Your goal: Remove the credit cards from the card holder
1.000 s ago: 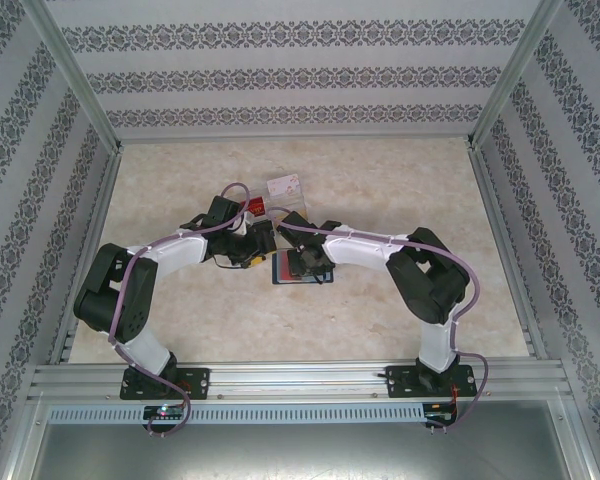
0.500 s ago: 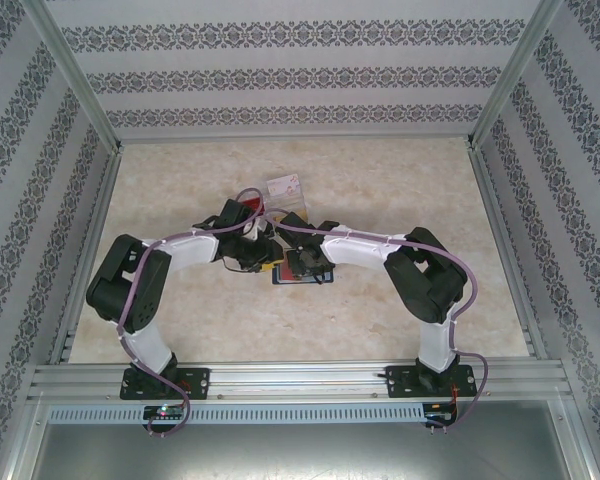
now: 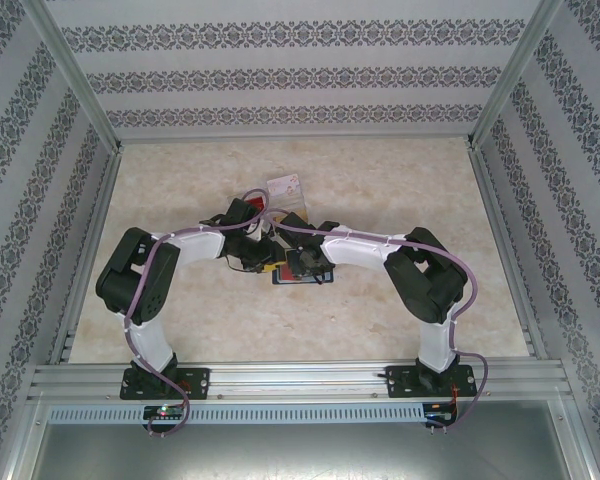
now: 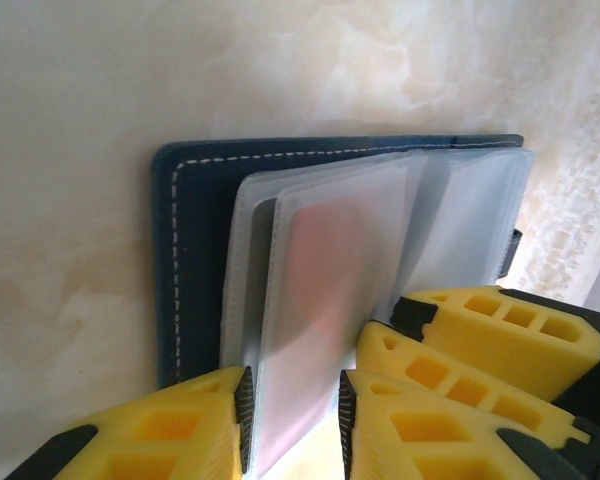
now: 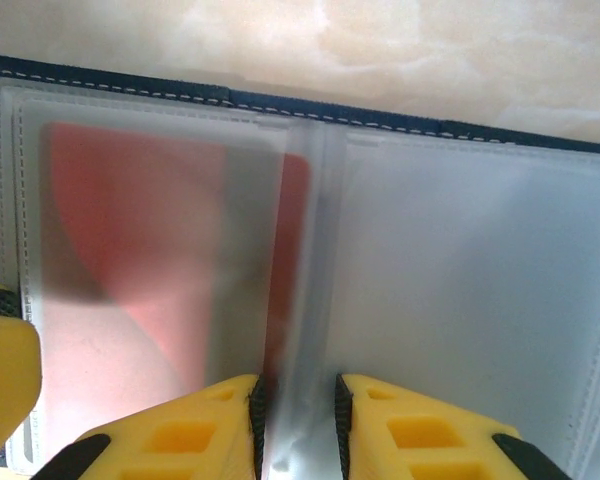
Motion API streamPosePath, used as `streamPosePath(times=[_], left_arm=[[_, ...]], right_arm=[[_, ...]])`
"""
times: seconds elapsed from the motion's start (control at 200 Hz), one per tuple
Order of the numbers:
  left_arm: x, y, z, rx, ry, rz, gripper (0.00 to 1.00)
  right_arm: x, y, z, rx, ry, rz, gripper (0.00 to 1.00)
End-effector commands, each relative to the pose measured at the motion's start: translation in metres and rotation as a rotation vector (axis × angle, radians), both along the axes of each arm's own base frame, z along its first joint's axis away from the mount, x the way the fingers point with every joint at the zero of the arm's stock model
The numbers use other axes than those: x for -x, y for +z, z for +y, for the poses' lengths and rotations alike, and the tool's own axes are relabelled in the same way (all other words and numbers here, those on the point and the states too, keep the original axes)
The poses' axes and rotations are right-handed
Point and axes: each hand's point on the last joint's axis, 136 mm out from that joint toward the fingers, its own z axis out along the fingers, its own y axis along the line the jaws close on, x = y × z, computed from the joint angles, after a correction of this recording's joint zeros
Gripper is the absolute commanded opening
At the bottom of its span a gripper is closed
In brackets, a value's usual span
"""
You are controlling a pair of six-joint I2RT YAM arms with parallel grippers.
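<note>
The navy card holder (image 4: 195,250) lies open on the table, its clear sleeves fanned out; from above it sits between both grippers (image 3: 280,278). My left gripper (image 4: 293,415) is partly open at a raised sleeve with a reddish card (image 4: 325,260) inside. My right gripper (image 5: 298,410) is partly open over the holder near the spine, beside the sleeve holding the red card (image 5: 130,230). The right gripper's yellow fingers (image 4: 480,330) are at the holder's middle. A white-pinkish card (image 3: 285,186) lies loose behind the arms.
The enclosure has patterned walls and metal rails (image 3: 90,240) along both sides. A red card edge (image 3: 257,205) shows beside the left wrist. Bare marble tabletop (image 3: 400,180) stretches to the right and far side.
The left arm has swung its elbow rightward and brought its gripper in against the holder. The right arm has stayed in place.
</note>
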Motion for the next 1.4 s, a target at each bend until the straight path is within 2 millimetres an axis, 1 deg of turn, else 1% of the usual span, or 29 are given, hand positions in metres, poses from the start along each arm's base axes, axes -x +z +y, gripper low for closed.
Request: streamPosePath(times=[0.0, 0.23, 0.385, 0.59, 0.849, 0.924, 1.069, 1.219, 1.274, 1.324, 1.394], left_arm=[[0.003, -0.003, 0.001, -0.049, -0.029, 0.003, 0.31], [0.005, -0.007, -0.010, -0.034, -0.055, 0.011, 0.31], [0.004, -0.005, -0.012, -0.031, -0.060, 0.008, 0.31], [0.006, -0.009, -0.013, -0.026, -0.067, 0.019, 0.31], [0.006, -0.007, -0.018, 0.000, -0.081, 0.014, 0.31], [0.007, -0.008, -0.020, 0.017, -0.081, 0.020, 0.30], [0.006, -0.007, -0.020, 0.014, -0.078, 0.014, 0.27], [0.004, -0.003, -0.022, 0.028, -0.082, 0.004, 0.25], [0.004, -0.001, -0.022, 0.030, -0.083, -0.001, 0.22], [0.003, 0.000, -0.021, 0.021, -0.080, -0.010, 0.18], [0.002, 0.002, -0.018, -0.003, -0.080, -0.023, 0.13]], right_arm=[[0.012, -0.022, -0.020, 0.085, -0.005, 0.044, 0.28], [0.012, -0.022, -0.018, 0.073, -0.006, 0.048, 0.28], [0.012, -0.022, -0.018, 0.073, -0.007, 0.049, 0.28], [0.012, -0.021, -0.018, 0.065, -0.007, 0.049, 0.28], [0.011, -0.020, -0.016, 0.045, -0.011, 0.051, 0.28], [0.011, -0.016, -0.011, 0.000, -0.010, 0.058, 0.28], [0.007, -0.002, 0.001, -0.121, -0.013, 0.037, 0.28], [0.004, 0.004, -0.001, -0.180, -0.034, 0.035, 0.28], [0.003, 0.008, -0.002, -0.197, -0.042, 0.029, 0.28], [0.002, 0.012, -0.004, -0.205, -0.051, 0.021, 0.28], [0.000, 0.023, -0.006, -0.220, -0.056, -0.009, 0.30]])
